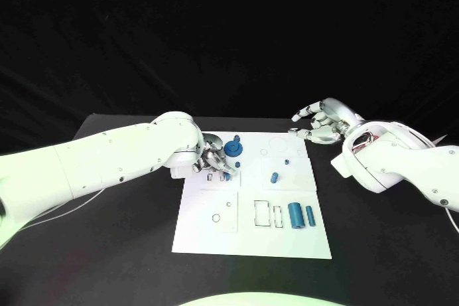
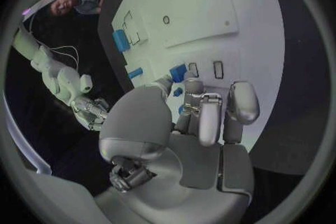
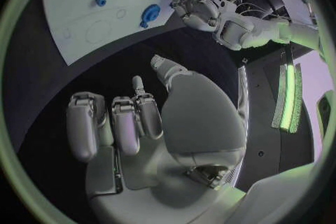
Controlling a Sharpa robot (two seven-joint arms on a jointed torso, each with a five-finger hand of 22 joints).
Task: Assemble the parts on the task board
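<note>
Left hand (image 1: 214, 157) is held over the task board (image 1: 205, 233), far-left part, fingers part open above the small blue parts (image 2: 178, 72). Right hand (image 1: 320, 123) is held empty, fingers curled, beyond the far-right corner.

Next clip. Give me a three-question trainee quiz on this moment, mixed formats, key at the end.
1. True or false: the right hand is over the task board.
2. Which hand is above the small blue parts on the board's far left area? A) left hand B) right hand
3. Fill in: the large blue cylinder lies beside a ____ blue cylinder.

Key: 1 false, it hangs over the black table beyond the board's far right corner. 2 A. 3 thinner.
</note>
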